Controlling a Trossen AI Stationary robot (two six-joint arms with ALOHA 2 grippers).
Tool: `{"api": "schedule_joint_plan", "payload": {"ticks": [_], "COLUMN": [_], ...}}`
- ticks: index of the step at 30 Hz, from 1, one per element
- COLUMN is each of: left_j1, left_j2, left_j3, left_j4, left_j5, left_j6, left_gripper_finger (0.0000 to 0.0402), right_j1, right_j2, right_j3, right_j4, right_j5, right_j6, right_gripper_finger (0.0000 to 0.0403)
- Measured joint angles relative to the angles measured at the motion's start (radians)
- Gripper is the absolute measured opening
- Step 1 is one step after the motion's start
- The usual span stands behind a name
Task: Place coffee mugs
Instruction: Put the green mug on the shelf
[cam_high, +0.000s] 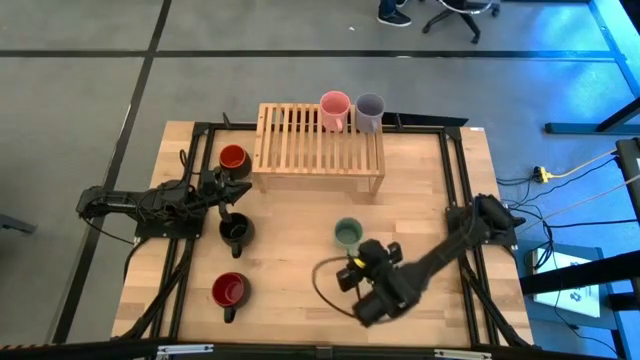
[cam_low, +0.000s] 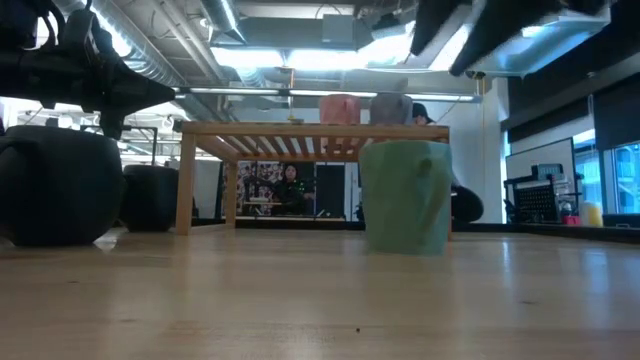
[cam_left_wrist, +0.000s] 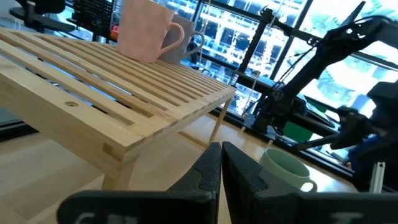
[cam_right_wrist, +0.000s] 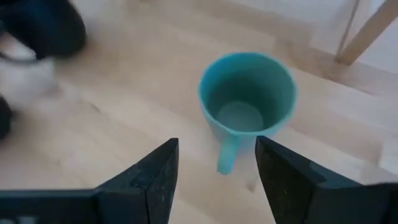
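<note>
The green mug (cam_high: 348, 234) stands upright on the table in front of the rack, and its handle (cam_right_wrist: 227, 155) points toward my right gripper (cam_right_wrist: 214, 174). That gripper is open and hovers above the mug's near side (cam_high: 353, 267), its fingers either side of the handle without touching it. The pink mug (cam_high: 334, 110) and the lavender mug (cam_high: 369, 112) stand on the rack's far edge. The orange-red mug (cam_high: 233, 158), black mug (cam_high: 235, 231) and dark red mug (cam_high: 229, 291) stand on the table's left part. My left gripper (cam_left_wrist: 221, 168) is shut and waits between the orange-red and black mugs (cam_high: 233, 190).
The slatted wooden rack (cam_high: 320, 150) stands on legs at the table's far middle, with open slats to the left of the two mugs. Bare tabletop lies between the green mug and the rack. In the low view the green mug (cam_low: 405, 195) stands before the rack (cam_low: 315, 135).
</note>
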Motion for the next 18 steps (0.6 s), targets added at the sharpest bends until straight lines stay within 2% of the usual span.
{"api": "schedule_joint_plan", "payload": {"ticks": [3, 7, 13, 18], "left_j1": [0.0, 0.0, 0.0, 0.0], "left_j2": [0.0, 0.0, 0.0, 0.0], "left_j3": [0.0, 0.0, 0.0, 0.0], "left_j4": [0.0, 0.0, -0.001, -0.002], "left_j5": [0.0, 0.001, 0.009, 0.028], "left_j6": [0.0, 0.0, -0.031, -0.044], "left_gripper_finger": [0.0007, 0.0007, 0.0007, 0.0007], "right_j1": [0.036, 0.053, 0.05, 0.05], "right_j2": [0.0, 0.001, 0.001, 0.001], "right_j3": [-0.109, -0.242, -0.384, -0.448], "right_j4": [0.095, 0.221, 0.407, 0.553], "right_j5": [0.087, 0.187, 0.209, 0.208], "right_j6": [0.075, 0.079, 0.061, -0.007], "right_gripper_finger": [0.02, 0.02, 0.02, 0.02]}}
